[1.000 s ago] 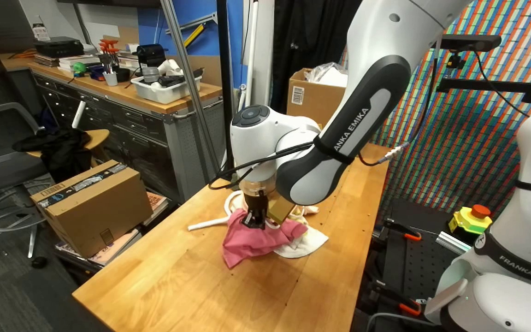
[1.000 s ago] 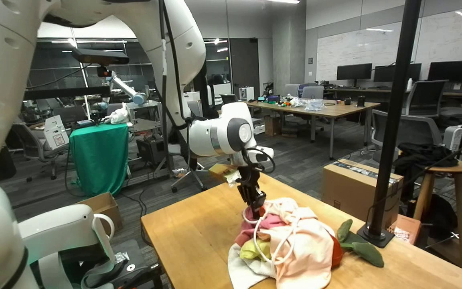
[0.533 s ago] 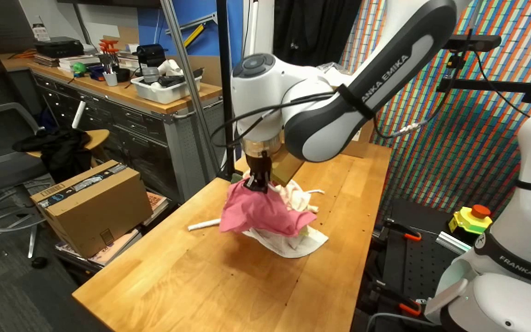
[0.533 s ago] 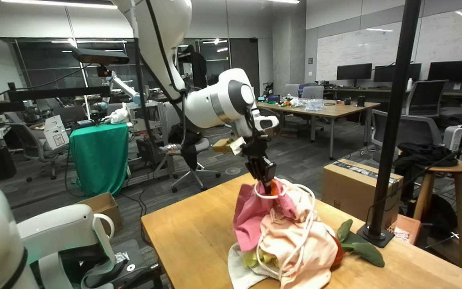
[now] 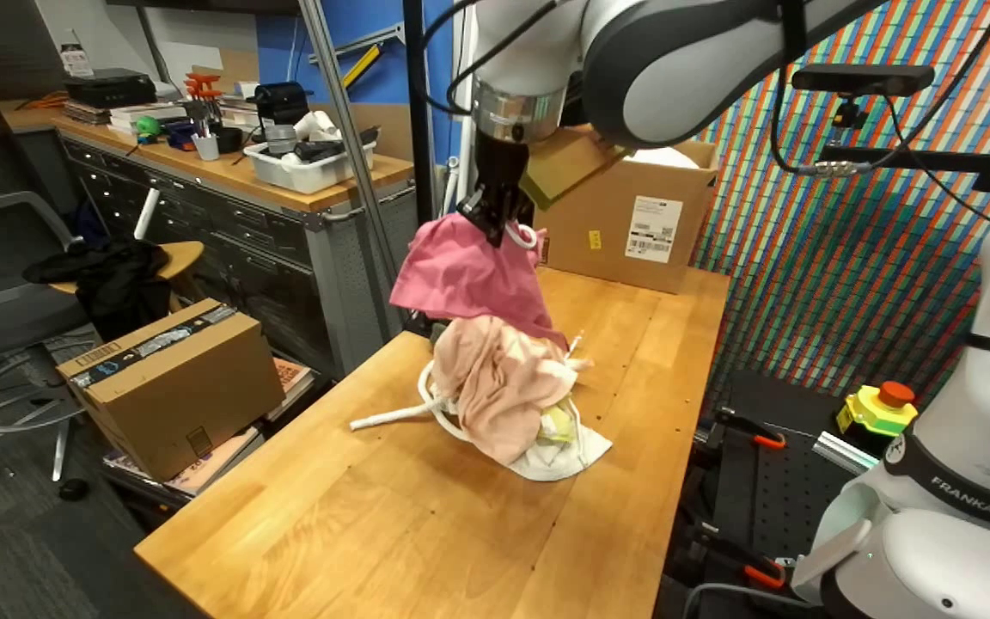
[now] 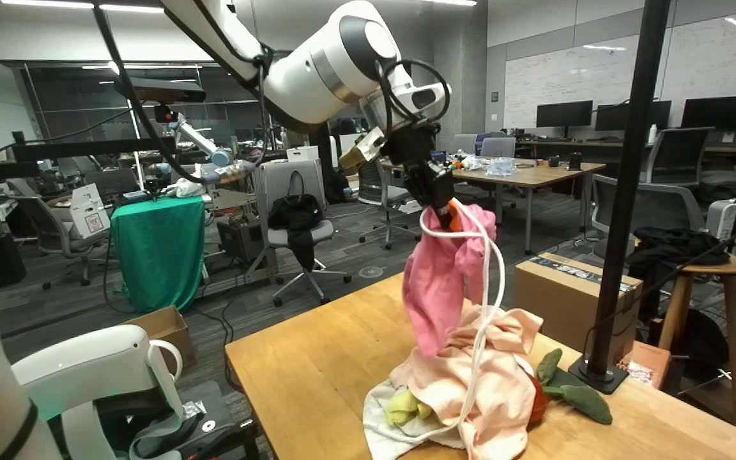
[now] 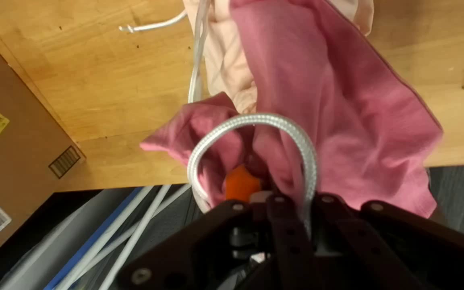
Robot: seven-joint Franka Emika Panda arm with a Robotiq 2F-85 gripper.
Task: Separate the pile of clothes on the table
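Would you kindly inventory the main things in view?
rectangular wooden table: 1, tan, centre
limp cloth: 1, pink, hanging above table
crumpled cloth: 1, peach, below limp cloth
flat cloth: 1, white, on table
bunched cloth: 1, yellow-green, on flat cloth
looped cord: count unclear, white, over crumpled cloth
leafy pieces: 2+, green, on table
open cardboard box: 1, brown, table's end
robot arm: 1, mostly white, above table
two-fingered gripper: 1, black, closed on limp cloth

In an exterior view, a cloth (image 5: pixel 469 273) hangs from the hand (image 5: pixel 497 235), above the pile of clothes (image 5: pixel 495 387) lying on the surface (image 5: pixel 357 524). A cord (image 5: pixel 392 418) reaches out to the pile's left. Behind the pile stands the far box (image 5: pixel 605 215); the lower box (image 5: pixel 181 387) sits beyond the surface's left edge.
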